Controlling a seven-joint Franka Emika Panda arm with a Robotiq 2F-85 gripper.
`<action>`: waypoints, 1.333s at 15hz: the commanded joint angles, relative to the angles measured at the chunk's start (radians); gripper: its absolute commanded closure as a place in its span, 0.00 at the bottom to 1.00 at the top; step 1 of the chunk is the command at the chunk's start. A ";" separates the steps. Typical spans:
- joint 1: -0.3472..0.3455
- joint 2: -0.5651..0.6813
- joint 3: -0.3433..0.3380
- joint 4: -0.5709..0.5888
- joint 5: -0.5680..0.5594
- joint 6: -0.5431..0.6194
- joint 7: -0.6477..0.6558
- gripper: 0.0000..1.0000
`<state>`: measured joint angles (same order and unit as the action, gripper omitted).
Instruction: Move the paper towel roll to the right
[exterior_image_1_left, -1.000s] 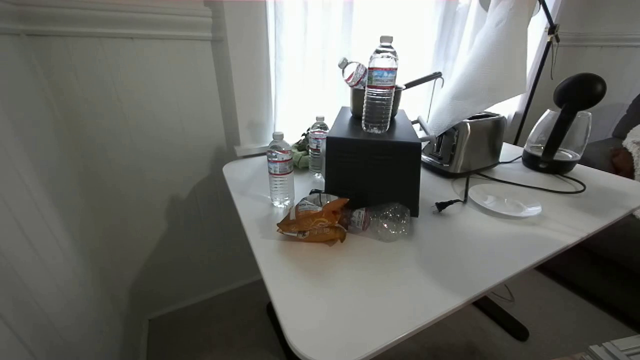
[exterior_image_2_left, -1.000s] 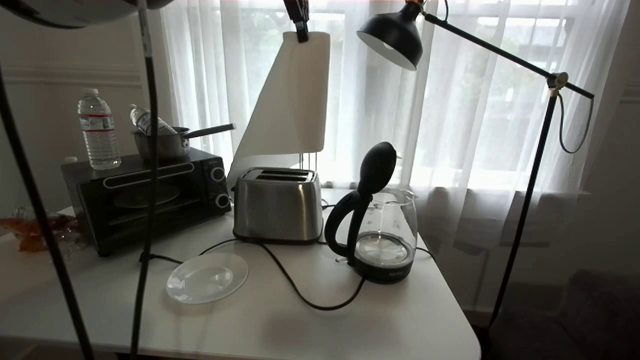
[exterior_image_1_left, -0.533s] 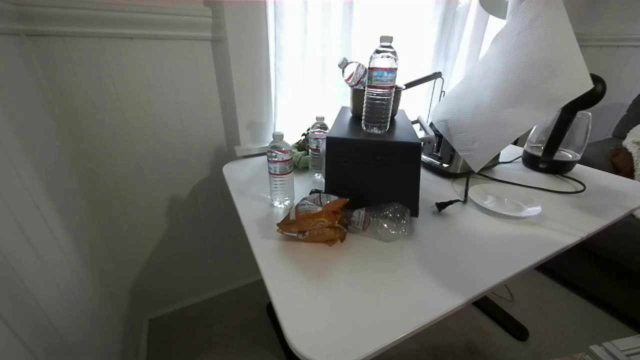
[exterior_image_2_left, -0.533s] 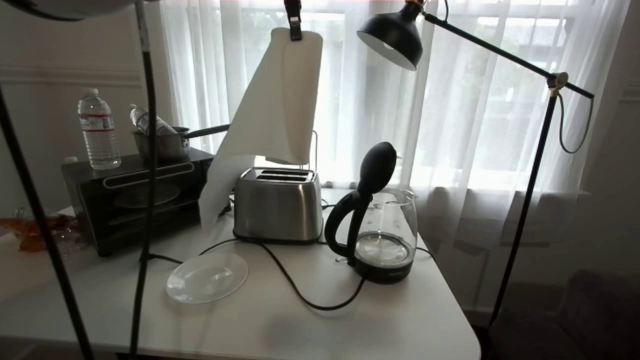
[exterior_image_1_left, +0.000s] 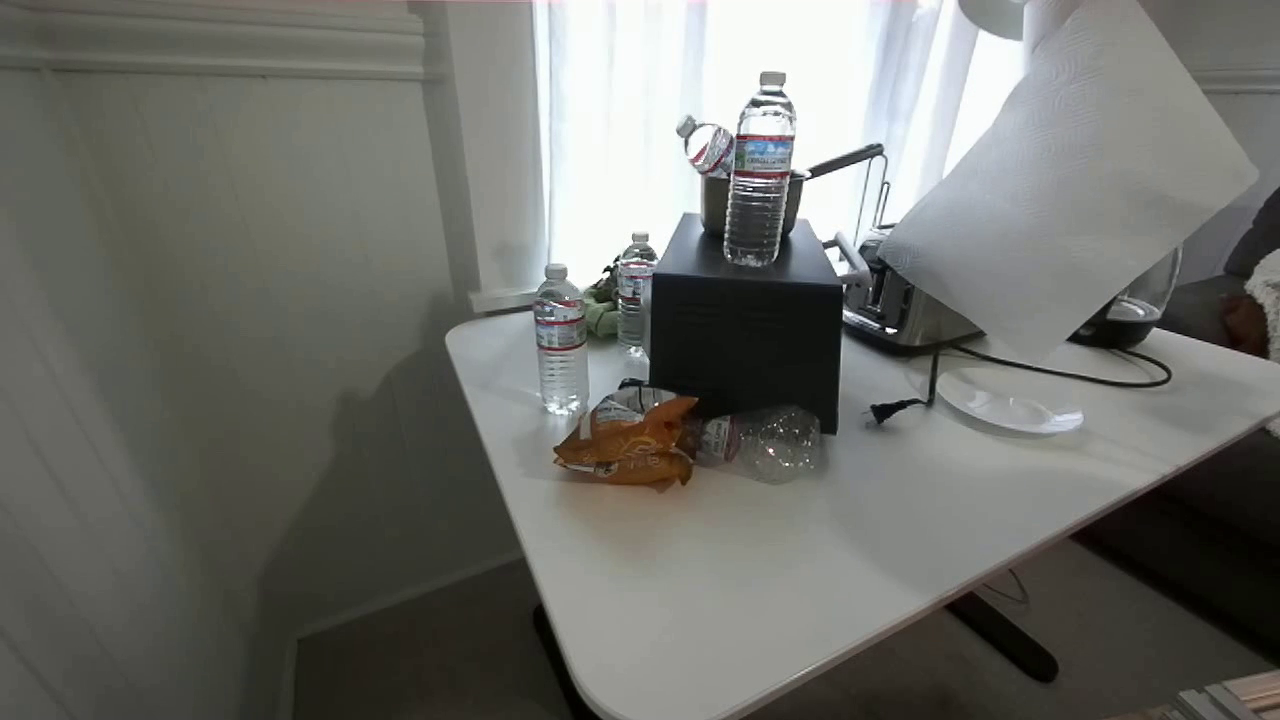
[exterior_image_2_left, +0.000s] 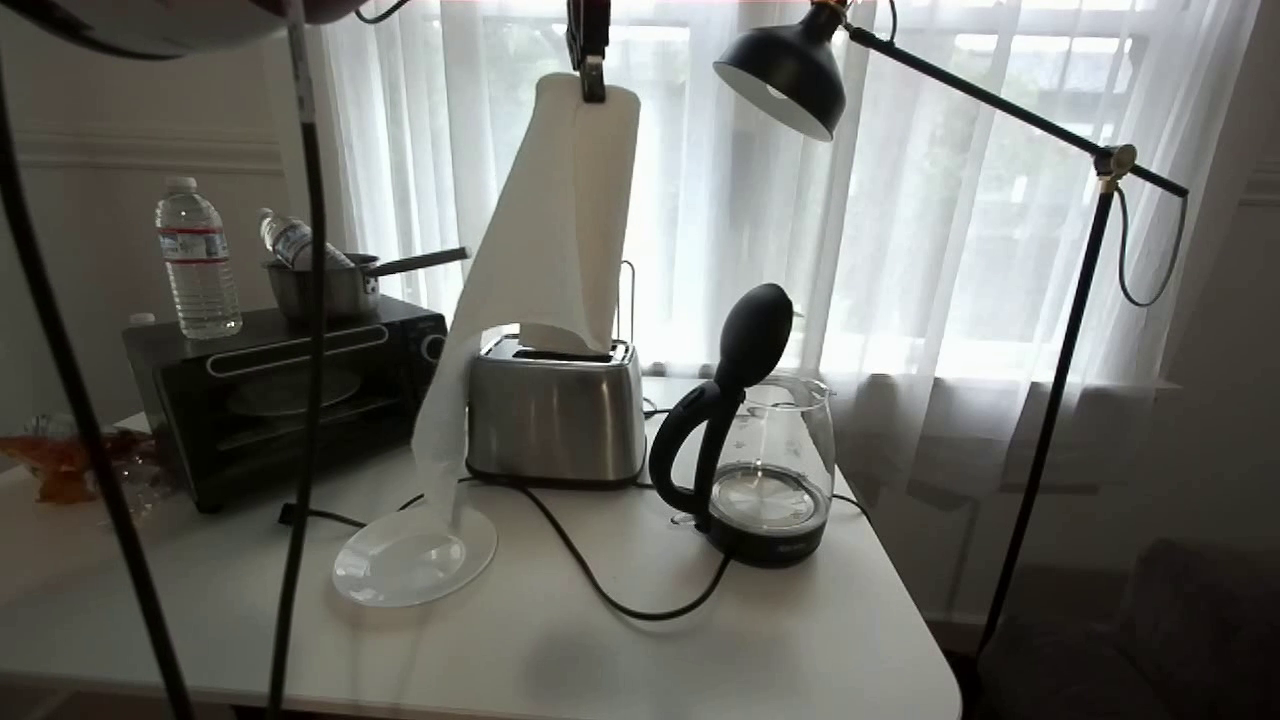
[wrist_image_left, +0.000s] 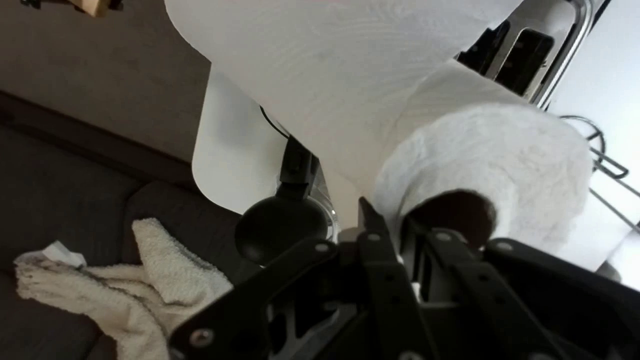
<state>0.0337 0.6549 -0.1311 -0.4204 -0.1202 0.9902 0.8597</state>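
Note:
The paper towel roll (exterior_image_2_left: 605, 230) is white and hangs almost upright, slightly tilted, from my gripper (exterior_image_2_left: 593, 92). Its lower end appears at the level of the toaster's top; I cannot tell if they touch. A broad loose sheet (exterior_image_1_left: 1080, 190) trails from it, down past the toaster's side, with its tip over the plate. In the wrist view, the roll's end (wrist_image_left: 540, 165) shows its dark core hole. My gripper (wrist_image_left: 386, 215) is shut on the roll's wall, one finger in the core and the other outside.
A silver toaster (exterior_image_2_left: 555, 425) stands below the roll. A glass kettle (exterior_image_2_left: 775, 540) with a black handle stands beside it, and a white plate (exterior_image_2_left: 380, 575) lies in front. A black toaster oven (exterior_image_2_left: 300, 410) bears a pot and bottles. A black lamp (exterior_image_2_left: 790, 85) hangs nearby.
The held roll has moved a little left and lower in an exterior view. Its loose sheet has swung out past the toaster toward the plate. The objects on the table have not moved.

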 joint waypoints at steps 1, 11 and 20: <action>-0.006 0.030 0.013 0.000 -0.002 0.083 -0.134 0.93; 0.000 0.045 0.002 0.001 0.000 0.090 -0.116 0.97; -0.010 0.033 0.032 -0.013 0.025 0.165 -0.311 0.97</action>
<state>0.0376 0.7077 -0.1216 -0.4173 -0.1186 1.1795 0.6450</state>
